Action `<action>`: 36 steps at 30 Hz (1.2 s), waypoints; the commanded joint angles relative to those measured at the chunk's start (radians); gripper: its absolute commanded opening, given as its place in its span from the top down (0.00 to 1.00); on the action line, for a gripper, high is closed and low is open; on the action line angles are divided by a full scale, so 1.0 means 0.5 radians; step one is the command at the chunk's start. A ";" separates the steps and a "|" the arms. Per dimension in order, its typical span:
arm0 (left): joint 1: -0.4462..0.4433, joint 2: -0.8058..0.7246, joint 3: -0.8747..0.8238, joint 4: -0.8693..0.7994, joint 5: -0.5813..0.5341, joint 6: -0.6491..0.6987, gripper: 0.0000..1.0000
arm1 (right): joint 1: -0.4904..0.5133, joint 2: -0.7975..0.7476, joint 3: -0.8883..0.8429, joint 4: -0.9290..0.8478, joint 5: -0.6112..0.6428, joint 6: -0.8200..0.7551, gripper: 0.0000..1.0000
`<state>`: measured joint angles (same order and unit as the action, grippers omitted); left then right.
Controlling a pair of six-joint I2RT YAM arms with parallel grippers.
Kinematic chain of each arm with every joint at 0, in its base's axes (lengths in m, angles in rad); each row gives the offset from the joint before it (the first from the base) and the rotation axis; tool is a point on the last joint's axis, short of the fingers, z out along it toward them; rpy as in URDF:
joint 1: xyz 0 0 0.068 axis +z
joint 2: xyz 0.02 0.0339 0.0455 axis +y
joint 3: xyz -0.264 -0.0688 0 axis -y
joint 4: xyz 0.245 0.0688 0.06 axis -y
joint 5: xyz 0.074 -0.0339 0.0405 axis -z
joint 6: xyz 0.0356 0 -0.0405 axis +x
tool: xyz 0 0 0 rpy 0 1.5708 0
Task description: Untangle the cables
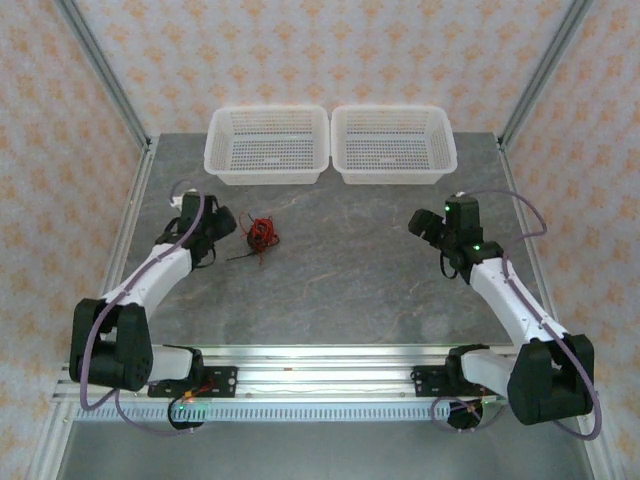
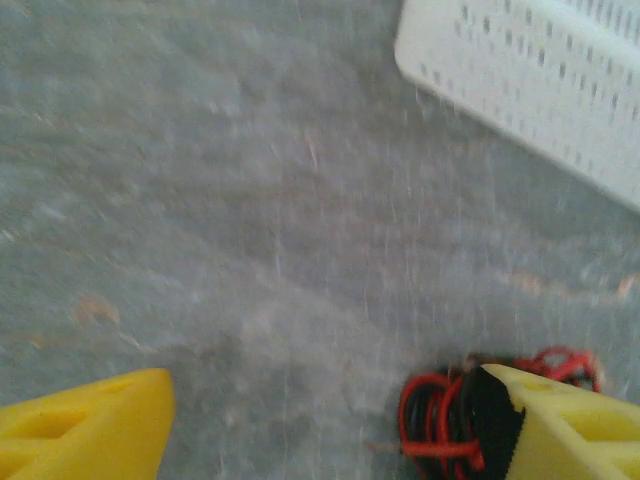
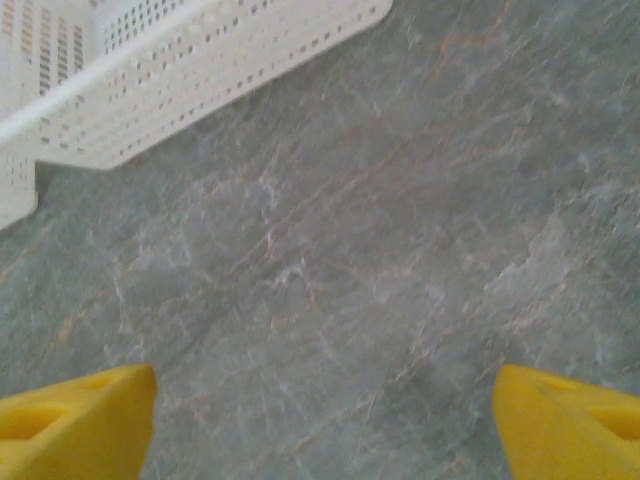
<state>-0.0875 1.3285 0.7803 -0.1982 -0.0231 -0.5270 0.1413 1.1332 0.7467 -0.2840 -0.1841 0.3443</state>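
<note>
The cables [image 1: 263, 233] lie as a small tangled bundle of thin red and black wires on the grey table, left of centre. My left gripper [image 1: 228, 222] hovers just left of the bundle. In the left wrist view the cables [image 2: 435, 420] sit against the inner side of the right yellow finger [image 2: 570, 425], partly hidden under it. The left gripper [image 2: 330, 430] is open, and most of its gap holds bare table. My right gripper [image 1: 421, 222] is over the right half of the table, far from the bundle. The right gripper [image 3: 320, 425] is open, with only stone surface between its fingers.
Two white perforated baskets [image 1: 267, 143] [image 1: 394, 141] stand side by side at the back of the table. A corner of one basket [image 2: 540, 70] shows ahead of the left gripper. A basket [image 3: 200, 70] lies ahead-left of the right gripper. Metal frame posts [image 1: 130, 190] edge the table.
</note>
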 commanded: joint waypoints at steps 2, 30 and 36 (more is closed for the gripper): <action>-0.191 0.021 0.132 -0.143 0.019 -0.040 0.21 | 0.071 -0.029 0.085 -0.116 -0.051 0.076 0.17; -0.346 0.674 0.150 0.339 0.046 -0.042 0.39 | 0.268 0.084 0.044 -0.075 -0.031 0.163 0.25; -0.346 0.760 0.122 0.490 0.112 -0.042 0.81 | 0.292 0.058 0.018 -0.064 -0.050 0.182 0.26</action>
<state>-0.2558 1.6848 0.8352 -0.0074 0.0254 -0.5537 0.2768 1.1706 0.7528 -0.3180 -0.2104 0.4198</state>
